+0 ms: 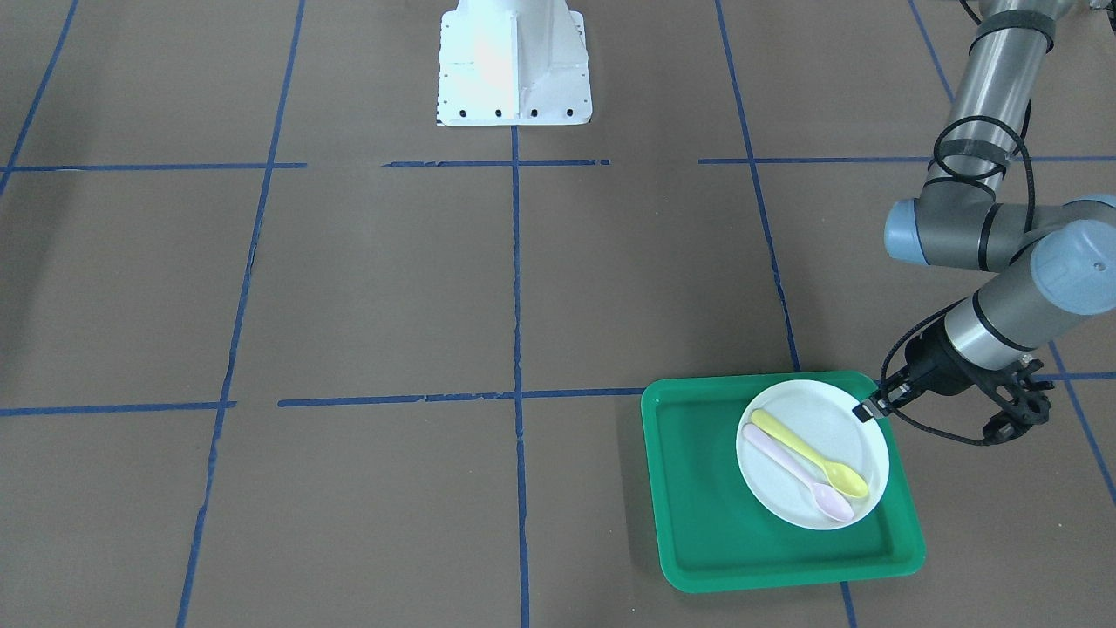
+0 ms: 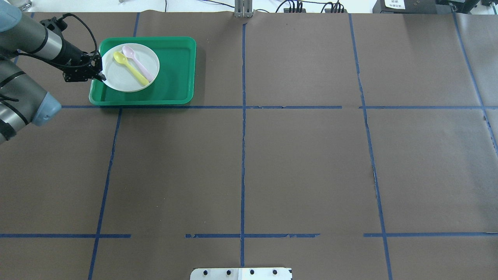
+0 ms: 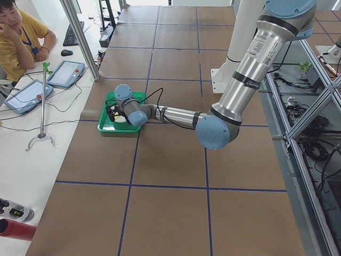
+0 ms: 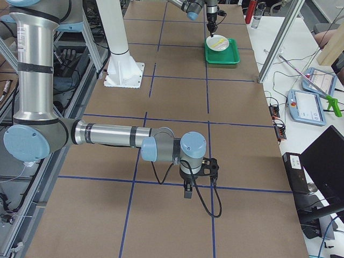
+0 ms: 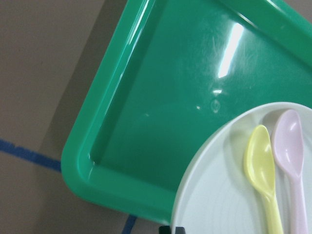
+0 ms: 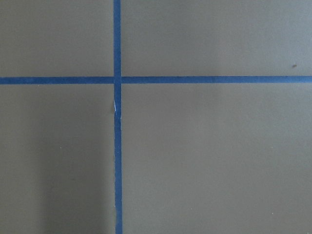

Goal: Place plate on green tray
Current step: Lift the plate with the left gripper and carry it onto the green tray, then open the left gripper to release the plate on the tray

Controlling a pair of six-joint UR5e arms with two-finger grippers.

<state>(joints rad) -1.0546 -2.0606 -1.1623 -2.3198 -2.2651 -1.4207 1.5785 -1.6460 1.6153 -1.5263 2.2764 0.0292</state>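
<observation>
The white plate [image 1: 828, 410] is held over the green tray [image 1: 697, 488], towards the tray's end nearest my left arm. A yellow spoon [image 1: 811, 455] and a pink spoon [image 1: 798, 473] lie on the plate. My left gripper [image 1: 872, 408] is shut on the plate's rim, pointing nearly straight down. The overhead view shows the same: gripper [image 2: 102, 76], plate [image 2: 116, 76], tray [image 2: 175, 66]. The left wrist view shows the plate [image 5: 224, 195] over the tray's floor [image 5: 170, 97]. My right gripper [image 4: 187, 191] hangs over bare table far away; I cannot tell whether it is open.
The robot's white base [image 1: 514, 65] stands at the table's middle edge. Blue tape lines cross the brown table. An operator [image 3: 21, 37] sits beyond the table's end near the tray, with tablets [image 3: 64, 72] beside him.
</observation>
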